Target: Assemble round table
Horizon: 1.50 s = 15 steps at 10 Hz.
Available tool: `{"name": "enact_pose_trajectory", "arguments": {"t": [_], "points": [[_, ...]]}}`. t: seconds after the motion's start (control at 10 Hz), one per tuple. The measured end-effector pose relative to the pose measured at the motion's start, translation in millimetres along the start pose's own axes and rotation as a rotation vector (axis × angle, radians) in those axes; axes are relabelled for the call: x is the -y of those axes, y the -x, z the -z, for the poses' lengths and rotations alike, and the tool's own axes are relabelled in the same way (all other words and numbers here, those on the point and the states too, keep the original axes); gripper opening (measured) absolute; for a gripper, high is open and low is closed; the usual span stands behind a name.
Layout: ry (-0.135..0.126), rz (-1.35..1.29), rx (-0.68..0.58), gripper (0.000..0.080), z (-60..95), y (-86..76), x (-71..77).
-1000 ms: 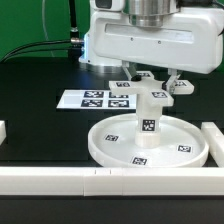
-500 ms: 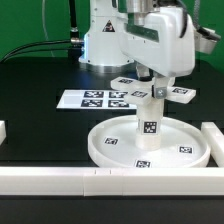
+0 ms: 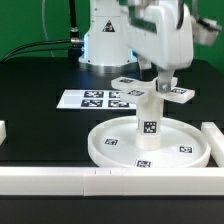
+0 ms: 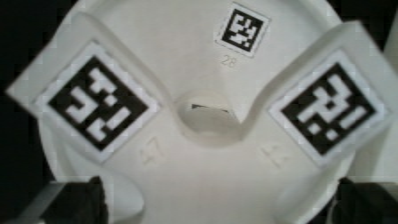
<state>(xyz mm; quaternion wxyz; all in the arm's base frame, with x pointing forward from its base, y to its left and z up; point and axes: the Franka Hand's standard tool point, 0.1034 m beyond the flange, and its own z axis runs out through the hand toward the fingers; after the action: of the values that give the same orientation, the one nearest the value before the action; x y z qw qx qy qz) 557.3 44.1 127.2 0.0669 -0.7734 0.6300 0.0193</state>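
The large round disc lies flat on the black table, near the front rail. The short post stands upright in its hub. The cross-shaped foot sits on top of the post, its tagged arms sticking out to both sides. My gripper comes straight down onto the foot and is shut on it. In the wrist view the foot fills the picture, with the notch between two arms in the middle. My gripper has a dark finger on each side of the foot's centre.
The marker board lies flat behind the disc, towards the exterior view's left. A long white rail runs along the front. Another rail stands at the right, and a short white piece at the left edge.
My hand has turned about its vertical axis over the post, and the foot's arms have swung round with it. The disc and post stay in place.
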Motion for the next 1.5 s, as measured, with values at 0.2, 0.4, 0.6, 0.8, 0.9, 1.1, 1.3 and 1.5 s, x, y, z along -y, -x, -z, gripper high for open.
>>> {"name": "enact_pose_trajectory", "arguments": {"t": [0.2,0.4,0.6,0.8,0.9,1.1,1.3,1.5], "points": [[-0.016,0.039,0.011,0.0647,9.1,1.1,2.1],[-0.013,0.089,0.010,0.0649,7.3,1.7,2.2],[0.017,0.436,-0.001,0.0649,-2.9,4.8,-0.1],[0.012,0.750,0.004,0.0649,-0.8,6.4,4.0],[0.012,0.747,0.005,0.0649,-1.9,6.4,2.9],[0.014,0.919,0.005,0.0649,-2.2,5.7,2.6],[0.038,1.229,-0.030,0.0649,-1.1,3.8,4.5],[0.052,1.541,-0.035,0.0649,0.9,2.4,6.9]]}}
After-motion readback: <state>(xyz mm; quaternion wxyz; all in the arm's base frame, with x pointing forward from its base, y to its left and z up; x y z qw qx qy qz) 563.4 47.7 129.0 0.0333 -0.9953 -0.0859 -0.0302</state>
